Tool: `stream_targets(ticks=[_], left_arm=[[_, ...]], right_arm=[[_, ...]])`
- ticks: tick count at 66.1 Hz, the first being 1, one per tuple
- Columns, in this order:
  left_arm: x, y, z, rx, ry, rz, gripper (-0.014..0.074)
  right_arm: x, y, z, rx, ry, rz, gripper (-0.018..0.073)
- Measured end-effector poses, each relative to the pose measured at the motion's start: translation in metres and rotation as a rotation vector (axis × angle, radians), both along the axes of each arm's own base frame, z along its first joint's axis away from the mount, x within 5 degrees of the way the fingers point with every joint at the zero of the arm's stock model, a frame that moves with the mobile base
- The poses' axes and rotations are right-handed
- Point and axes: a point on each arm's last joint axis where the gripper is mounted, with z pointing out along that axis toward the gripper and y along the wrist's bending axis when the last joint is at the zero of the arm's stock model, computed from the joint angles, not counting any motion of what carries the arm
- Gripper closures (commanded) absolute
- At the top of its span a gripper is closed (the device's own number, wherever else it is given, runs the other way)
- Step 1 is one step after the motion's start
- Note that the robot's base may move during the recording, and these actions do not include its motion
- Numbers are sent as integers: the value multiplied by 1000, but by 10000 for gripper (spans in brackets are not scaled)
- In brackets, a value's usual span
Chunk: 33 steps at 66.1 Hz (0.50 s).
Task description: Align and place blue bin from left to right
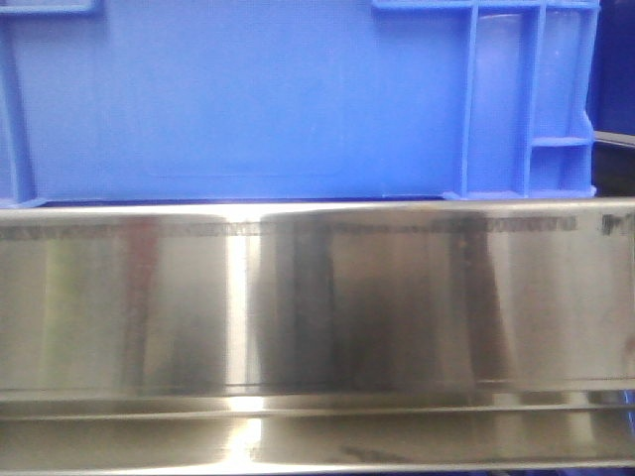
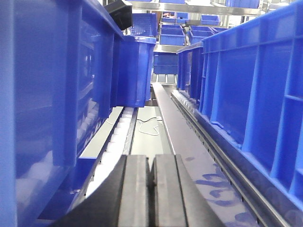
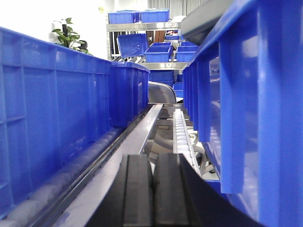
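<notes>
Steel rail (image 1: 317,297) fronts us, bin (image 1: 248,99) sitting on top of it
Left wrist: our left claw (image 2: 151,187) pressed together between other bins (image 2: 246,85), rollers (image 2: 118,135) beneath; right wrist: our right claw (image 3: 152,187) together too

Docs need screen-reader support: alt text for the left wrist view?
The left hand, shut on nothing, points down a narrow gap between two rows of blue bins. White rollers run under the left row, and a metal rail lies along the right row. At the far end stand shelves holding more blue bins.
</notes>
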Motion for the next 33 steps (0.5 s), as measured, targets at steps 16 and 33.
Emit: stream_targets(ticks=[16,33], left_arm=[[0,0,0,0,0,0,708],[0,0,0,0,0,0,708]], right_arm=[[0,0,0,0,0,0,721],[0,0,0,0,0,0,721]])
